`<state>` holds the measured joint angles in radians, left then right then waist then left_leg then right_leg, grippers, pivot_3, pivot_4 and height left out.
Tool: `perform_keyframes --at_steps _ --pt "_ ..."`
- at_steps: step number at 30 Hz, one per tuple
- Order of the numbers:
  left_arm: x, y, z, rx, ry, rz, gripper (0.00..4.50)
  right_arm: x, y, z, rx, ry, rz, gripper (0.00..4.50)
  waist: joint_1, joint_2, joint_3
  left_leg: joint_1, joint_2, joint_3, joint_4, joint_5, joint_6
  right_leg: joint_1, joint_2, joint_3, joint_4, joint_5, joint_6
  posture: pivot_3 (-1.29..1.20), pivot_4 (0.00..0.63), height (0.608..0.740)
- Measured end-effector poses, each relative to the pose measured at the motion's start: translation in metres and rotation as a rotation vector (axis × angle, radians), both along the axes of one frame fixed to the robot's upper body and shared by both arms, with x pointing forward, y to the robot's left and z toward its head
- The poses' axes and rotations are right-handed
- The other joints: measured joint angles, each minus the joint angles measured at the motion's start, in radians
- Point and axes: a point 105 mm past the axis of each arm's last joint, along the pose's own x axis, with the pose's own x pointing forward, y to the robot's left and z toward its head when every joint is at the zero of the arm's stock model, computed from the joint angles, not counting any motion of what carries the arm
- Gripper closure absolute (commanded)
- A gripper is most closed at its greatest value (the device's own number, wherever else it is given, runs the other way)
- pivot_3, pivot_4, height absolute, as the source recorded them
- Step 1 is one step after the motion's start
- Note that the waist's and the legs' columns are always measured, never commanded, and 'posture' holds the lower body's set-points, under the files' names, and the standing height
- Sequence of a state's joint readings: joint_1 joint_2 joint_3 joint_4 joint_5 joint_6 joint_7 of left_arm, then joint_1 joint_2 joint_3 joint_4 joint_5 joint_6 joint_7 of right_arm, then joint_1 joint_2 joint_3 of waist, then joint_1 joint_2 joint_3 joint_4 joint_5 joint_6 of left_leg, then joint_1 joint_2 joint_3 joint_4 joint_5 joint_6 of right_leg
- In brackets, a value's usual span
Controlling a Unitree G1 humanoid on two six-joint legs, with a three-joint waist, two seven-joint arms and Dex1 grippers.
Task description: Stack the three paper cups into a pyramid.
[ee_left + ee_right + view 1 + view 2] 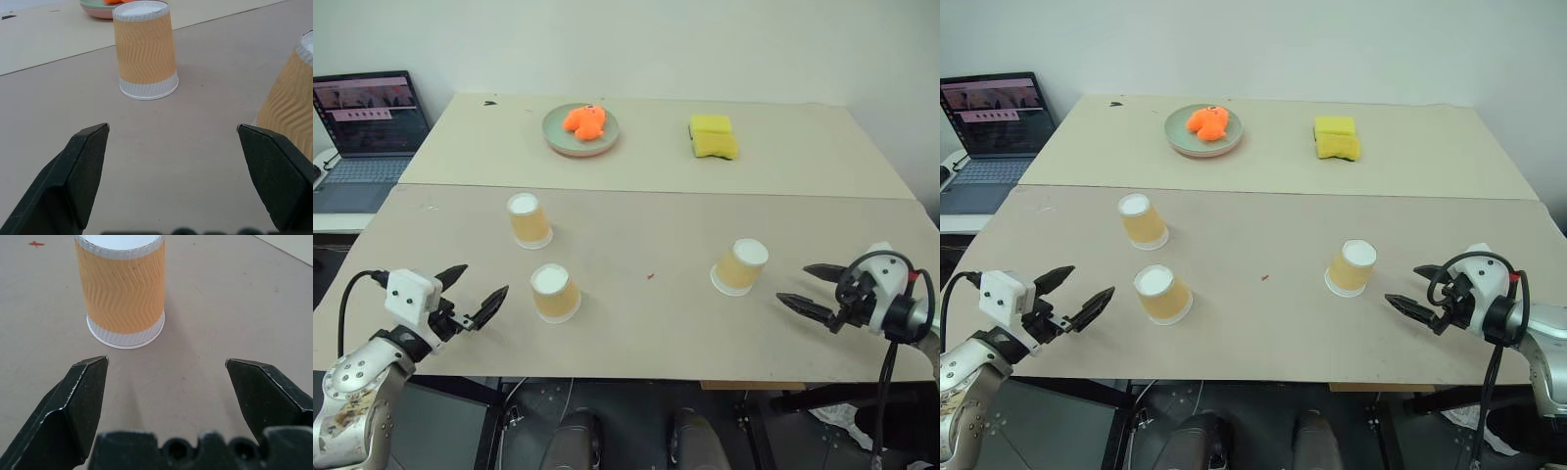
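Observation:
Three tan paper cups stand upside down and apart on the near table: one at the back left (529, 219), one nearer the front left (554, 292), one to the right (741, 265). My left gripper (476, 291) is open, just left of the front-left cup, empty. The left wrist view looks past its fingers (80, 166) at the back-left cup (145, 49), with the front-left cup (292, 100) at the edge. My right gripper (812, 287) is open and empty, a short way right of the right cup (122, 286), pointing at it.
On the far table sit a green plate (558, 137) with an orange toy (584, 120) and yellow sponge blocks (713, 136). A laptop (367, 122) stands off the table at the far left. A seam (656, 191) joins the two tables.

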<state>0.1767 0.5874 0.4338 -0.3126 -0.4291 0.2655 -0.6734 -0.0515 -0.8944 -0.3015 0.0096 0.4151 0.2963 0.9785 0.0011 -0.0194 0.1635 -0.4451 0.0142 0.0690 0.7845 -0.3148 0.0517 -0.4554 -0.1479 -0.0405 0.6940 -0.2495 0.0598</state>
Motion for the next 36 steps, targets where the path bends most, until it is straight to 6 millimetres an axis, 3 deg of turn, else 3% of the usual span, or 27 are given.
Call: perform_keyframes --at_steps 3,7,10,13,18,22,24,27,36 --pt "0.000 -0.001 -0.001 -0.015 0.034 -0.032 0.04 0.000 0.000 0.000 0.001 0.002 -0.001 0.00 0.000 0.000 0.000 0.000 0.000 0.000 0.000 0.000 0.000 0.000 0.000 0.000 0.001 0.000 0.000 0.00 0.150 0.673" --pt "-0.005 0.001 0.002 -0.060 0.211 -0.160 0.04 -0.001 -0.006 0.004 0.025 0.006 -0.024 0.00 -0.001 0.001 0.000 0.000 0.000 0.000 0.000 0.000 0.000 0.000 0.000 0.000 0.001 0.000 0.000 0.00 0.150 0.673" --pt "-0.013 0.003 0.003 -0.072 0.335 -0.261 0.04 -0.012 0.001 0.015 0.099 0.031 0.028 0.00 -0.001 0.000 0.000 0.000 0.000 0.000 0.000 0.000 -0.001 -0.001 0.001 0.000 0.001 -0.001 0.000 0.00 0.150 0.673" --pt "-0.015 0.009 0.013 -0.032 0.388 -0.347 0.04 -0.030 0.020 0.033 0.131 0.050 0.140 0.00 -0.001 0.000 0.000 0.000 0.001 0.000 -0.001 0.000 0.000 0.000 0.001 -0.001 0.000 -0.001 0.000 0.00 0.150 0.673" --pt "-0.012 0.009 0.018 0.004 0.388 -0.403 0.04 -0.043 0.049 0.045 0.190 0.073 0.264 0.00 -0.001 0.000 0.000 0.001 0.001 0.000 0.000 0.000 0.000 0.000 0.000 0.000 0.000 -0.001 0.000 0.00 0.150 0.673" --pt "0.004 -0.010 0.037 0.030 0.303 -0.482 0.04 -0.053 0.090 0.068 0.215 0.027 0.436 0.00 0.002 0.000 0.000 0.001 0.001 -0.001 -0.001 0.000 0.000 0.001 0.001 -0.001 0.001 0.000 0.000 0.00 0.150 0.673" --pt "0.011 -0.025 0.045 0.029 0.260 -0.535 0.04 -0.060 0.114 0.065 0.201 0.044 0.532 0.00 0.003 -0.001 0.000 0.001 0.000 -0.001 -0.001 0.001 -0.001 0.001 0.001 -0.001 0.000 0.000 0.000 0.00 0.150 0.673" --pt "0.011 -0.043 0.044 0.019 0.265 -0.607 0.04 -0.063 0.129 0.054 0.228 0.099 0.584 0.00 0.003 -0.001 0.000 0.000 -0.001 0.000 -0.001 0.002 -0.003 0.001 0.000 0.000 -0.002 0.000 0.000 0.00 0.150 0.673" --pt "0.005 -0.062 0.043 0.021 0.284 -0.689 0.04 -0.060 0.130 0.044 0.216 0.137 0.580 0.00 0.006 -0.001 0.001 0.001 0.000 -0.001 -0.001 0.001 -0.001 0.001 0.001 -0.001 -0.001 0.000 0.000 0.00 0.150 0.673"
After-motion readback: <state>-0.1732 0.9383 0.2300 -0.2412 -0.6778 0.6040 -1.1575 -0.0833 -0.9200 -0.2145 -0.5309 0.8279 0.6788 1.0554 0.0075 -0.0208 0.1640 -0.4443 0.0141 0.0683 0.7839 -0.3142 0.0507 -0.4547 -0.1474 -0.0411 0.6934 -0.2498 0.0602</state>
